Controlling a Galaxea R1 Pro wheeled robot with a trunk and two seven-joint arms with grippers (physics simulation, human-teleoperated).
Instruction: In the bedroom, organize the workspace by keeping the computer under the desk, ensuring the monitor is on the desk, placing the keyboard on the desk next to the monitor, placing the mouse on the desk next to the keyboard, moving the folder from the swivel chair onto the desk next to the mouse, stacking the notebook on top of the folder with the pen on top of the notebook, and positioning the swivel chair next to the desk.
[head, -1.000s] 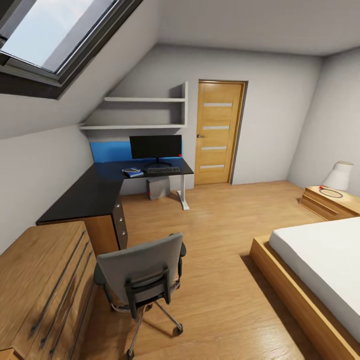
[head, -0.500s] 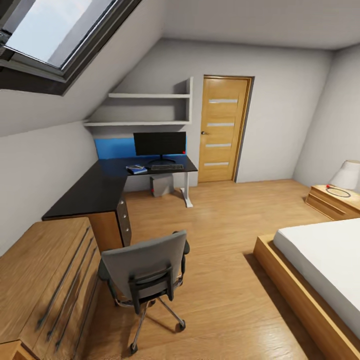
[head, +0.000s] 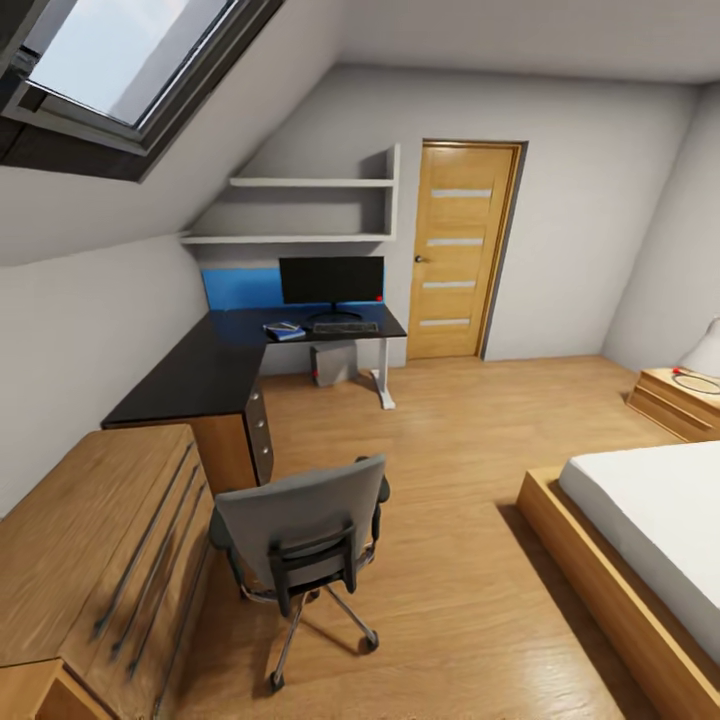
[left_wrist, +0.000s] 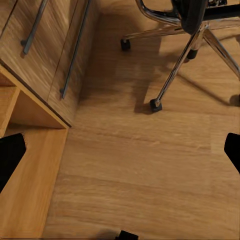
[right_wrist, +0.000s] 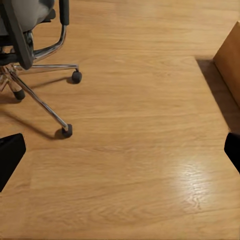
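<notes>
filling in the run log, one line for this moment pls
phase: in transit | swivel chair: on floor, away from desk | folder: on desk | left gripper: open, empty | right gripper: open, empty

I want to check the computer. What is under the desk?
Under the desk, near its white leg, a grey box stands on the floor, likely the computer. Its details are too small to tell, and the desk top covers what lies further left.

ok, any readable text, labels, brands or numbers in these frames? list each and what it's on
None readable.
monitor: screen black, only a small red light at its corner, no text.
keyboard: keys too small to read.
folder: no legible marking.
door: plain, pale strips only.
</notes>
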